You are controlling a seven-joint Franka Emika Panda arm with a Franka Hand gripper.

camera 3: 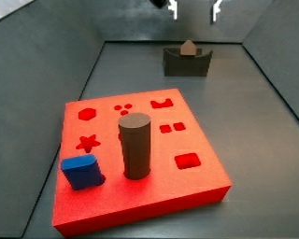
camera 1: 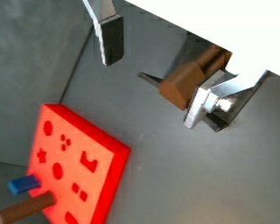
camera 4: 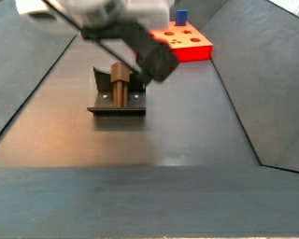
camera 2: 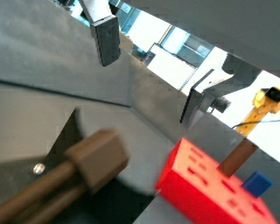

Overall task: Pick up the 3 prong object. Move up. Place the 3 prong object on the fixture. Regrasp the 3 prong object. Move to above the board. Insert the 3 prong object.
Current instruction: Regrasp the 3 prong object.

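In a side view the board (camera 3: 146, 159) lies nearest, carrying the tall cylinder (camera 3: 135, 146) and blue block (camera 3: 79, 172), and beyond it the 3 prong object (camera 3: 189, 47) rests in the notch of the fixture (camera 3: 187, 62). Farthest and highest, the gripper (camera 3: 193, 8) hangs above that fixture with its fingers (camera 1: 108, 40) spread and nothing between them, so the object lies straight below, apart from the pads. The prongs themselves are too small to make out, and the gripper is cut off at the frame's edge.
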